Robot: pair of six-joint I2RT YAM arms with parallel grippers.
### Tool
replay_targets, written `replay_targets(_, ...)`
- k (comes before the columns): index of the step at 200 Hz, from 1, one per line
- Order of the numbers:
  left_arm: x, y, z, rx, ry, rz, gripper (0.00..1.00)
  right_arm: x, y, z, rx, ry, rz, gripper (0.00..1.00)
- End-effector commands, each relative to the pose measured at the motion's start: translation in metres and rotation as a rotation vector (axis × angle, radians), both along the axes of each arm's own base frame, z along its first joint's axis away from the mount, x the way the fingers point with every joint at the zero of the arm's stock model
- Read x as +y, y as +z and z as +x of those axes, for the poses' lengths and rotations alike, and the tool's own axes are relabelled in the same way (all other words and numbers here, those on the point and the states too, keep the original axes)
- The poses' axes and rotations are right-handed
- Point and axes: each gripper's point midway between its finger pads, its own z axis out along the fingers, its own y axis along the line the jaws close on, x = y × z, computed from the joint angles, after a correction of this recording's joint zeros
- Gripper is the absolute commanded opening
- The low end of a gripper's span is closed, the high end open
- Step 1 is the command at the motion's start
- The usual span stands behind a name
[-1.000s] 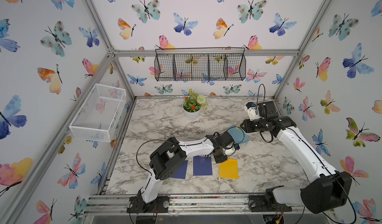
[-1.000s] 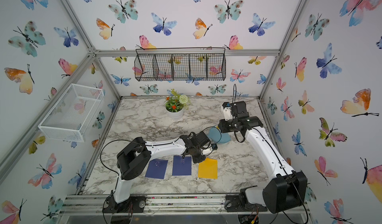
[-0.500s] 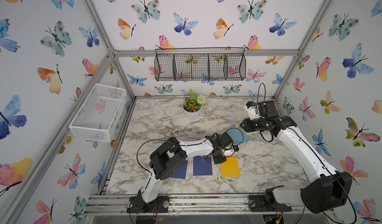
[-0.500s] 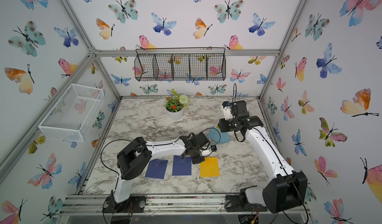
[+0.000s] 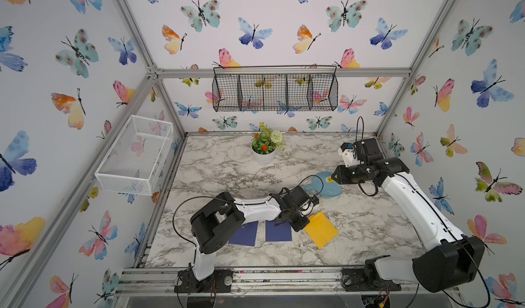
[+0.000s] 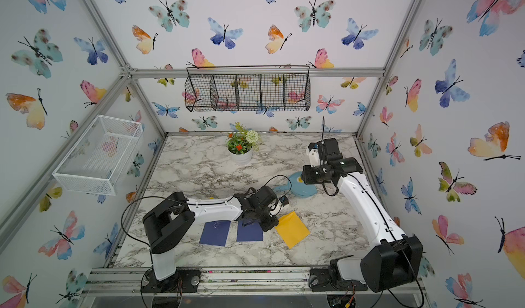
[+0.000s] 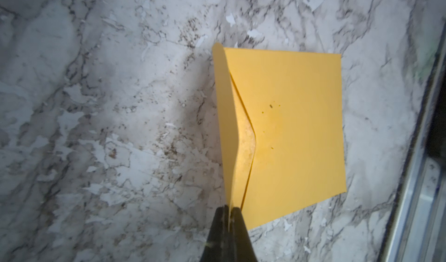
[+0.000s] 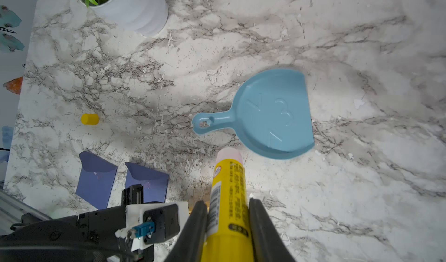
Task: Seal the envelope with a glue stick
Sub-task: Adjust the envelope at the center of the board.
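And there it is: the glue stick [image 8: 229,176] is clamped between the jaws of the right gripper [image 8: 228,207]. It is held by the lower barrel, with the barcode label turned up toward the wrist camera. Its pale tip is bare and pointed away from the wrist, above the marble table [image 8: 362,43]. Just beyond that tip the blue dustpan [image 8: 272,113] is seen lying flat. Its handle is turned toward the small yellow cap [image 8: 90,119], which lies on its side, well apart from the right gripper.

Over to the other arm. The left gripper [image 7: 228,212] is shut tight on paper: the flap [image 7: 231,128] of the yellow envelope [image 7: 289,128] is pinched at its near end, right at the jaw tips. The flap is stood up off the envelope's body, and the body is spread flat on the table, stretching away from the jaws (a few dark specks can be made out on it).

In both top views the yellow envelope [image 5: 321,230] [image 6: 292,229] is found touching the left gripper. The two dark blue envelopes [image 5: 278,231] [image 5: 244,234] are laid just beside the gripper, on the side of its own arm's base. The plant pot [image 5: 263,156] is set far beyond both grippers, near the back wall.
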Motion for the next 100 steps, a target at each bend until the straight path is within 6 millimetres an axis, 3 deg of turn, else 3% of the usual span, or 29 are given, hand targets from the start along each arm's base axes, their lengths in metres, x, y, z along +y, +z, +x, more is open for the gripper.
replay_targets(1, -0.016, 0.022, -0.005, 0.132, 0.132, -0.144, 0.03, -0.007, -0.021, -0.026, 0.179, -0.051, -0.018, 0.02)
replay_targets(54, -0.022, 0.014, -0.016, 0.273, 0.227, -0.18, 0.03, -0.008, -0.063, -0.066, 0.371, -0.108, -0.001, 0.02)
replay_targets(100, -0.026, 0.004, -0.026, 0.349, 0.254, -0.175, 0.0, -0.001, -0.099, -0.095, 0.434, -0.13, -0.059, 0.02)
